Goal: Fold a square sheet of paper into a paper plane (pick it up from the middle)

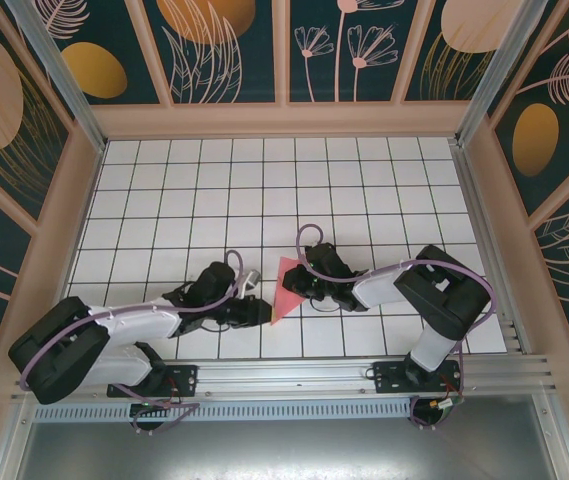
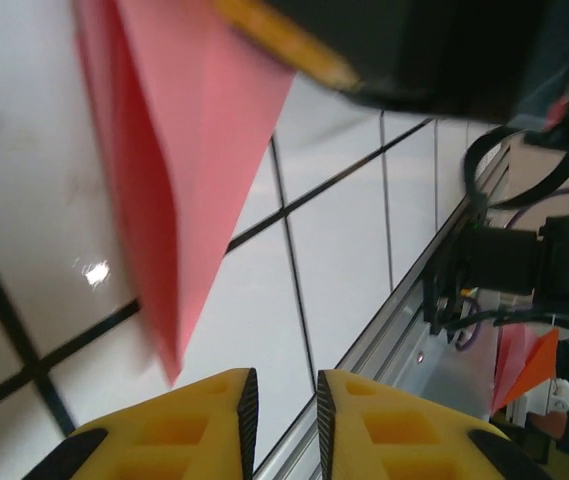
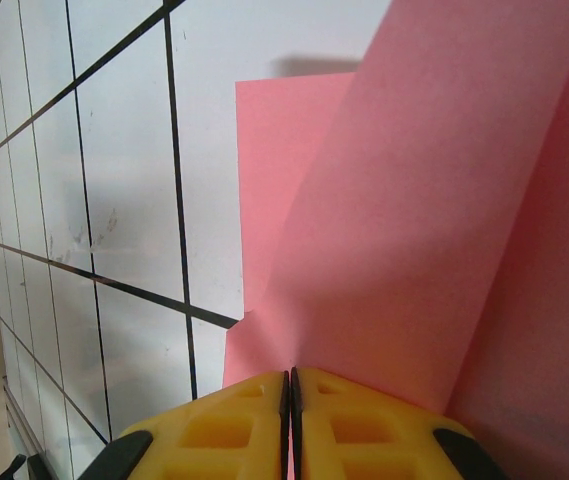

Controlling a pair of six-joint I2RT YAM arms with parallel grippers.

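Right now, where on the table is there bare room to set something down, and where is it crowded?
Bare: the far rows of the table under the back wall, full width, plus the middle rows. Crowded: near centre, where the left end effector and the right end effector meet at the pink paper.

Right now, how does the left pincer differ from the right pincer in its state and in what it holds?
The right pincer is shut on the folded pink paper; the left pincer holds nothing. The right pincer's jaws press together; the left pincer's stand a narrow gap apart. Both have yellow fingers and sit close to the paper.
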